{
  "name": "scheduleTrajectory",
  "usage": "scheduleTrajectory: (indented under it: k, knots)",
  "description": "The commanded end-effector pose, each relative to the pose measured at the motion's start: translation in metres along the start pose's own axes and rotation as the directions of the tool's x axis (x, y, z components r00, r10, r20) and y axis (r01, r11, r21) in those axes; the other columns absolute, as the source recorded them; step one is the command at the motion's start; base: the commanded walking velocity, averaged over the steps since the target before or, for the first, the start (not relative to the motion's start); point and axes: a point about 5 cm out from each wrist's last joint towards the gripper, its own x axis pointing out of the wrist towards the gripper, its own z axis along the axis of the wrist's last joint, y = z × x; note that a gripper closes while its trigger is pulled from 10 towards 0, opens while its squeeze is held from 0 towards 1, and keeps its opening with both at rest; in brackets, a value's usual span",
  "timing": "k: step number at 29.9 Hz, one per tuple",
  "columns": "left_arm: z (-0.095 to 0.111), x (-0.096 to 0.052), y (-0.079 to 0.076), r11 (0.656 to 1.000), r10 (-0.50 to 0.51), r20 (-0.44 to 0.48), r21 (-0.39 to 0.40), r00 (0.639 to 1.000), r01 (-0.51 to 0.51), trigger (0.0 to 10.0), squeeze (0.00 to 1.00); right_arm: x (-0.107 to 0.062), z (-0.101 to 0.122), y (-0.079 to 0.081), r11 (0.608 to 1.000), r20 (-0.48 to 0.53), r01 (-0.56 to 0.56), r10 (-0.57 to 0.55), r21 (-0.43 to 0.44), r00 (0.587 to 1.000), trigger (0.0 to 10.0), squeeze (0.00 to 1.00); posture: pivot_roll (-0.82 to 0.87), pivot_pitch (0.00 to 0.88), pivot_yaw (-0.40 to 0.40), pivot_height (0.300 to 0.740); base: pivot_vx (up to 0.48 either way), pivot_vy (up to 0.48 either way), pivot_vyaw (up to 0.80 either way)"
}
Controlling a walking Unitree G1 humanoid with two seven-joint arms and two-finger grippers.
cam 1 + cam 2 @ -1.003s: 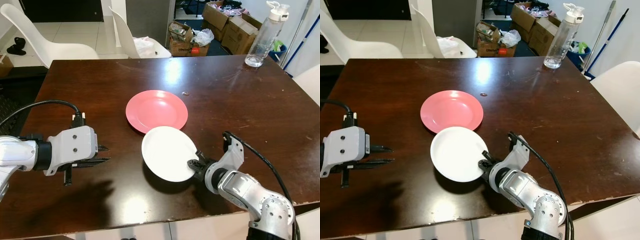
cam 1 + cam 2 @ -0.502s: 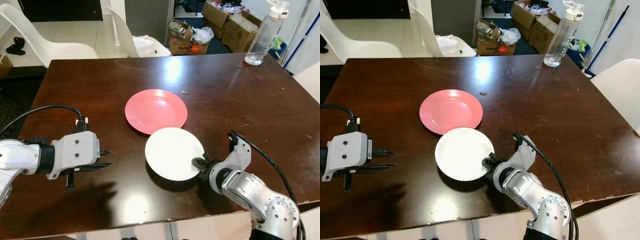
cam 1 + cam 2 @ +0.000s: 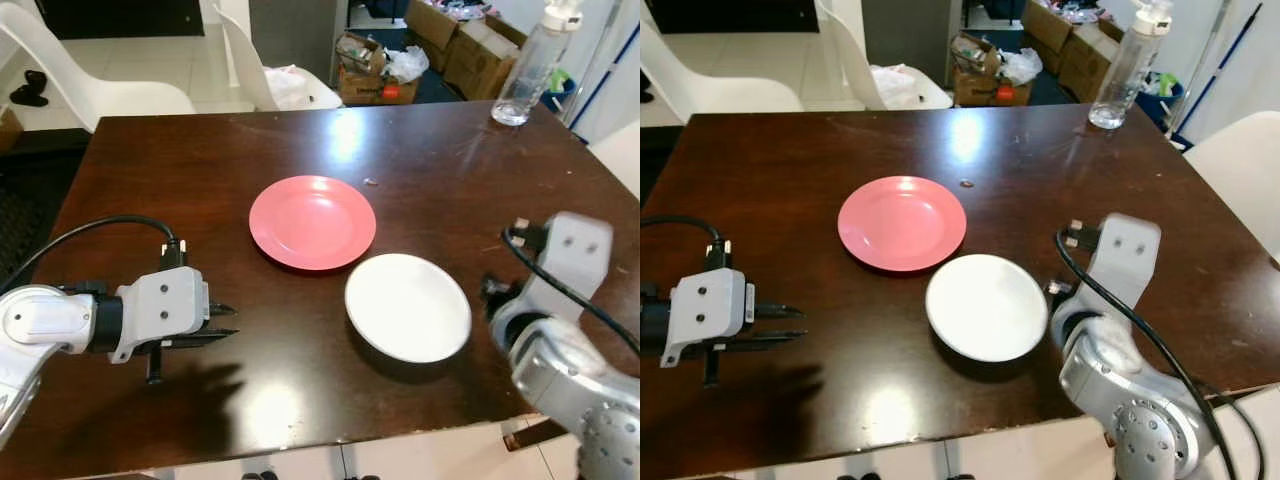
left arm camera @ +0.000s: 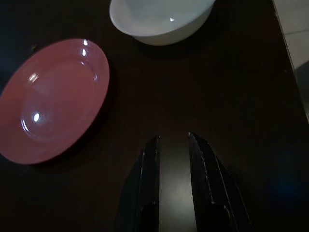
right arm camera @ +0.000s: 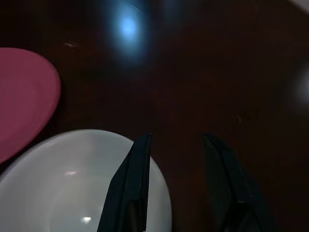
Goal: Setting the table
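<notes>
I can read no text here. The cardboard box on the floor beyond the table has some dark print on its side, but it is too small and blurred to make out. The plates and the bottle show no label I can read.

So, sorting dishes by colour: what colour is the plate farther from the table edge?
Pink-red plate, clearest in the left eye view.

Stood at the far right desk corner: clear water bottle. Beyond: white chairs, cardboard boxes.
</notes>
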Motion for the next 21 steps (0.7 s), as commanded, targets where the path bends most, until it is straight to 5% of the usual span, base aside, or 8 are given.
scheduleTrajectory:
  k: [1,4,7,9,14,21]
  knots:
    - [-0.003,0.005,-0.003,1.0,-0.01,-0.003,-0.016,1.0,0.01,10.0,0.0,0.003,0.003,0.0,0.999,0.029,-0.005,0.006,-0.042,1.0,10.0,0.0,-0.03,0.078,0.044,0.74,0.0,0.0,0.0]
    - [-0.001,0.01,-0.004,1.0,0.0,0.015,-0.021,1.0,0.0,10.0,0.0,0.013,0.011,0.007,0.992,0.071,-0.127,0.127,-0.013,0.989,10.0,0.0,-0.03,0.074,0.043,0.74,0.0,0.0,0.0]
    - [0.001,0.018,-0.005,0.999,0.028,0.038,-0.032,0.999,-0.027,10.0,0.0,0.015,0.02,0.023,0.926,0.136,-0.364,0.375,-0.098,0.917,10.0,0.0,-0.03,0.07,0.043,0.74,0.0,0.0,0.0]
    - [0.002,0.021,-0.006,0.999,0.04,0.049,-0.039,0.998,-0.038,10.0,0.0,0.016,0.018,0.021,0.905,0.121,-0.416,0.424,-0.088,0.897,10.0,0.0,-0.03,0.067,0.044,0.74,0.0,0.0,0.0]
    - [0.004,0.026,-0.007,0.996,0.067,0.069,-0.062,0.995,-0.063,10.0,0.0,0.019,-0.002,0.004,0.859,0.012,-0.485,0.493,-0.163,0.87,10.0,0.0,-0.04,0.067,0.051,0.74,0.0,0.0,0.0]
    - [0.004,0.03,-0.007,0.994,0.084,0.081,-0.076,0.993,-0.078,10.0,0.0,0.025,-0.029,-0.055,0.844,-0.135,-0.46,0.439,-0.275,0.888,10.0,0.0,-0.05,0.067,0.058,0.74,0.0,0.0,0.0]
